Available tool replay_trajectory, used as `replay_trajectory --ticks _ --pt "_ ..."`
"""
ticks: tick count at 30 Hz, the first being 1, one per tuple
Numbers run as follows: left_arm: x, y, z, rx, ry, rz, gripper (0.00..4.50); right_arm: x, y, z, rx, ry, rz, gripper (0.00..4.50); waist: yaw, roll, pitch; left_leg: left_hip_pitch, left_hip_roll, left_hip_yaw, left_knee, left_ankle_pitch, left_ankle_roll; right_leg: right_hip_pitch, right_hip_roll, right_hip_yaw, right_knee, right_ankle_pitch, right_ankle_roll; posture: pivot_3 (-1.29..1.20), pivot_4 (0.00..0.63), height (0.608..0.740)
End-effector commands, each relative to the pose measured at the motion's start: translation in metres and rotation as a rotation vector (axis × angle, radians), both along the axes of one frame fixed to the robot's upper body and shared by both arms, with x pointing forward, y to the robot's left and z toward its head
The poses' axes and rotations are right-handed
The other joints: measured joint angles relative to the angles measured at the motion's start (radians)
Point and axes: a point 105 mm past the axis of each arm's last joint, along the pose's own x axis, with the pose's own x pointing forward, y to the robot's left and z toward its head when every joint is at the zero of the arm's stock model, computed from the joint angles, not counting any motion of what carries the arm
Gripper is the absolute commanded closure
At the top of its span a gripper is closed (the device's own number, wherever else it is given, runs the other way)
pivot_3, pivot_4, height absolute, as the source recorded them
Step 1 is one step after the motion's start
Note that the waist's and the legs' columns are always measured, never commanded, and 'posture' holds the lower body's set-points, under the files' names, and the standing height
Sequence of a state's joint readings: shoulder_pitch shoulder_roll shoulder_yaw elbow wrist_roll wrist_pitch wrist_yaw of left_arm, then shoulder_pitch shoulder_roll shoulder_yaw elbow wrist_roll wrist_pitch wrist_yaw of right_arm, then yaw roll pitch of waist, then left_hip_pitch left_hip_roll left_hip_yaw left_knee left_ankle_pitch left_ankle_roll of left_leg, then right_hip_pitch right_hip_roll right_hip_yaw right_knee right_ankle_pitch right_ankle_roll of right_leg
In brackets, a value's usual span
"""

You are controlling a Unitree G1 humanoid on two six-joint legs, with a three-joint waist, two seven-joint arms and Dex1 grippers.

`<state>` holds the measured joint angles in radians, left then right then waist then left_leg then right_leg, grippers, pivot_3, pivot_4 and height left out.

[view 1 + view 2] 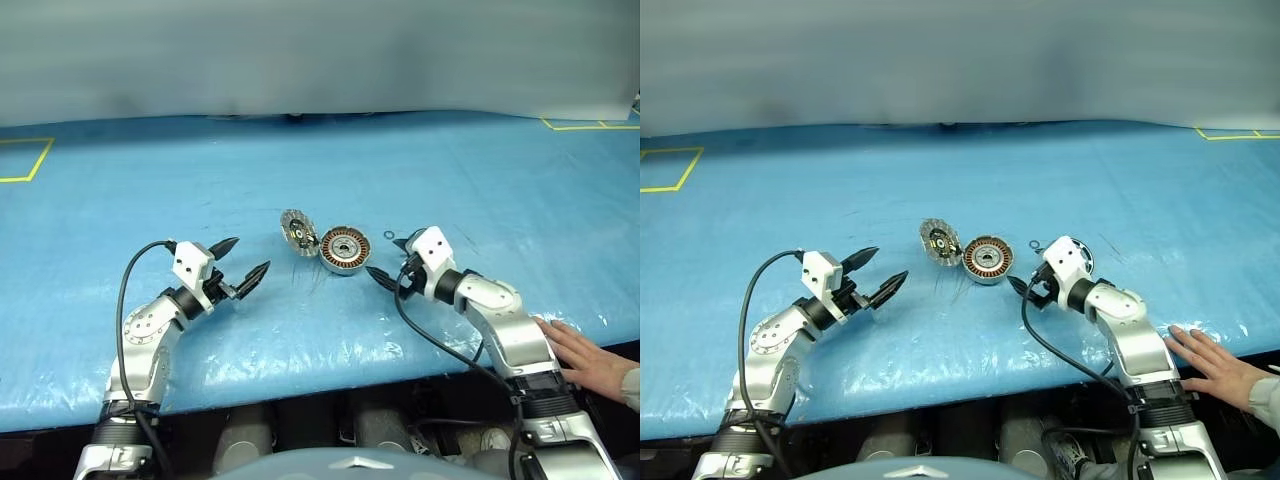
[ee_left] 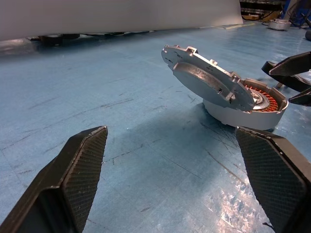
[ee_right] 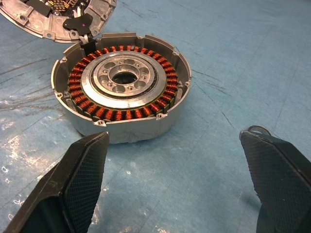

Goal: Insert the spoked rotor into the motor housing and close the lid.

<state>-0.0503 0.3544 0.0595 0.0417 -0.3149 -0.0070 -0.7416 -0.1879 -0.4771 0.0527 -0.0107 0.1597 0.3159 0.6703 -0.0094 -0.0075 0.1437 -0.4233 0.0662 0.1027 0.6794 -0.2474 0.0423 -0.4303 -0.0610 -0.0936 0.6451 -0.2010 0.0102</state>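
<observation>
Both black two-fingered grippers, left (image 1: 246, 262) and right (image 1: 384, 262), stand spread and empty beside the round silver motor housing (image 1: 342, 250), its ribbed lid (image 1: 296, 231) raised, while the tiny dark ring (image 1: 388, 236) just right of it could skid away from a clumsy pinch.

Blue sheeted table (image 1: 300, 160), yellow tape markings (image 1: 25, 160), grey wall (image 1: 300, 50)

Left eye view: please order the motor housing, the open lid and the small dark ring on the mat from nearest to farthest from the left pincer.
From the left pincer:
1. The lid, standing tilted open on the housing's near side.
2. The motor housing, just past the lid, at the mat's middle.
3. The small dark ring, flat on the mat beyond the housing, close to the right pincer.
</observation>
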Motion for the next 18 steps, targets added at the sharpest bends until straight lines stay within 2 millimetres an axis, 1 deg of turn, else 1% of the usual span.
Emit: replay_trajectory --ticks 1,9,18 --pt "0.0011 -0.0018 0.0063 -0.012 -0.029 -0.001 0.00 0.0030 -0.0017 0.0111 -0.009 -0.040 0.004 0.02 0.000 0.000 0.000 0.000 0.000 0.000 0.000 0.000 0.000 0.000 0.000 0.000 0.000 0.000 0.000 0.00 0.150 0.740" --pt "0.0015 -0.0046 0.0057 -0.013 -0.024 -0.015 0.00 0.0008 -0.0012 0.0088 -0.002 -0.033 0.000 0.02 0.000 0.000 0.000 0.000 0.000 0.000 0.000 0.000 0.000 0.000 0.000 0.000 0.000 0.000 0.000 0.00 0.150 0.740" --pt "0.0015 -0.0029 0.0075 -0.011 -0.028 -0.012 0.00 0.0025 -0.0006 0.0099 0.002 -0.035 0.002 0.02 0.000 0.000 0.000 0.000 0.000 0.000 0.000 0.000 0.000 0.000 0.000 0.000 0.000 0.000 0.000 0.00 0.150 0.740"
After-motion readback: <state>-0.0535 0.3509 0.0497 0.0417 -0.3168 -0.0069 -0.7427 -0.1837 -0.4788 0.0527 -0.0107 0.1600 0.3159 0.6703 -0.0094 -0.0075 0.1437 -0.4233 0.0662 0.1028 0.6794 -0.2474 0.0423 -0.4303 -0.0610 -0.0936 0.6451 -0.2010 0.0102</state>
